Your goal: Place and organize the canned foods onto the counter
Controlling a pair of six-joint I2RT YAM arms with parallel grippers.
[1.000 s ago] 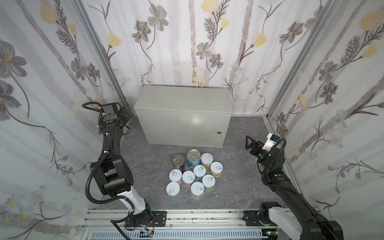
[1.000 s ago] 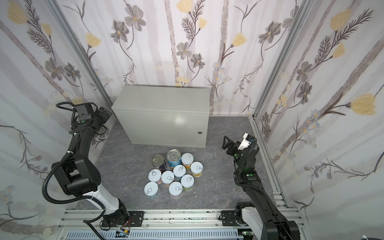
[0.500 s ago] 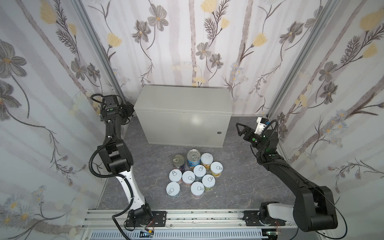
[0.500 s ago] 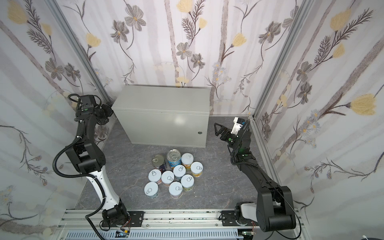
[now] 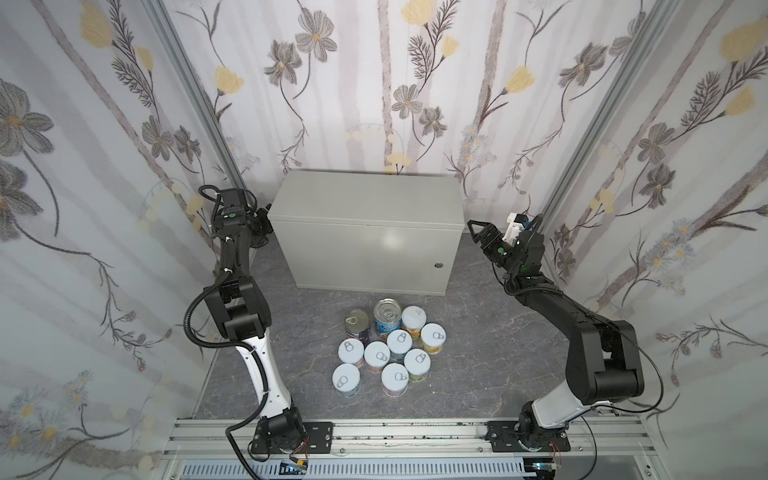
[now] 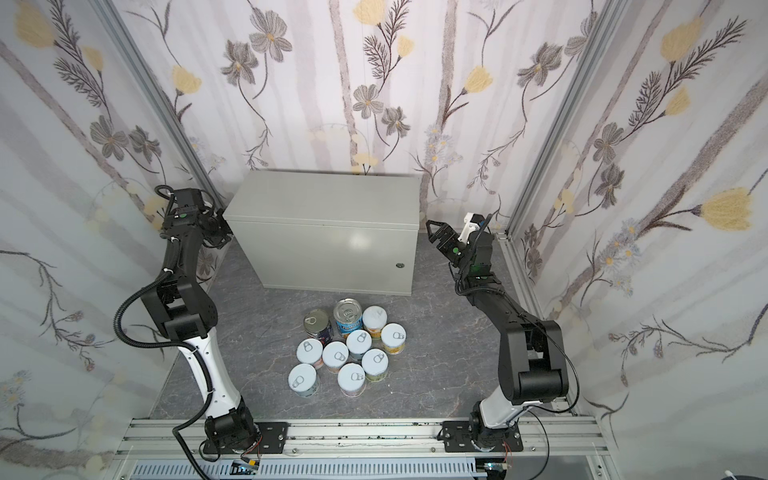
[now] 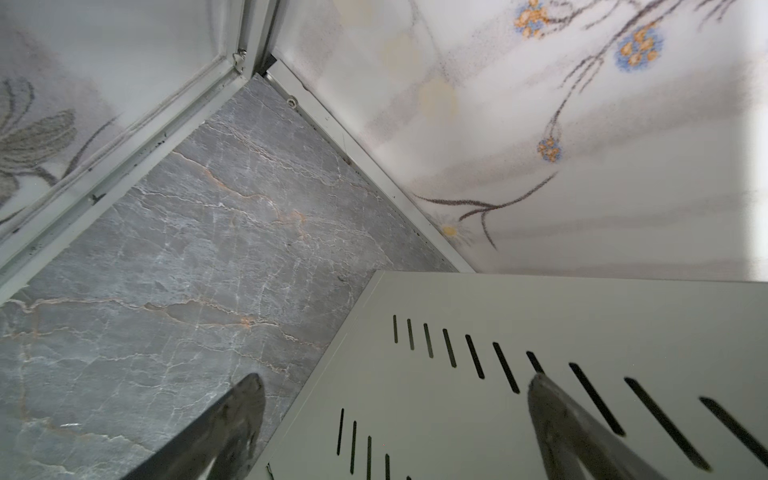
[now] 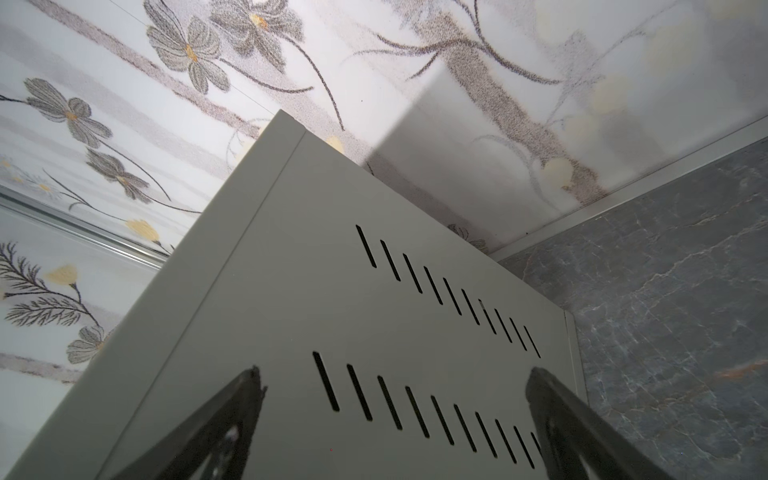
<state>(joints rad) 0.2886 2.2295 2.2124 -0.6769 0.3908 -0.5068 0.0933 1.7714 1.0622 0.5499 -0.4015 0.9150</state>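
Note:
The canned foods point(image 5: 390, 345) point(image 6: 349, 353) stand upright in a tight cluster on the floor, in front of the counter in both top views. Two taller steel-topped cans, navy point(image 5: 357, 326) and blue point(image 5: 387, 318), stand at the back of the cluster. The counter point(image 5: 365, 199) point(image 6: 324, 199) is a light-grey metal box with a bare top. My left gripper point(image 5: 262, 224) point(image 7: 395, 378) is open, close to the counter's slotted left end point(image 7: 540, 316). My right gripper point(image 5: 478, 230) point(image 8: 395, 370) is open, facing the slotted right end point(image 8: 332, 291). Neither holds anything.
Dark marbled floor point(image 5: 478, 332) surrounds the cans. Flowered walls close in on three sides, with metal corner posts point(image 5: 195, 104) point(image 5: 582, 124) just behind each arm. An aluminium rail point(image 5: 395, 432) carrying both arm bases runs along the front.
Both arms have reached forward and swung inward; each gripper has come in toward its end of the counter. The cans have not moved.

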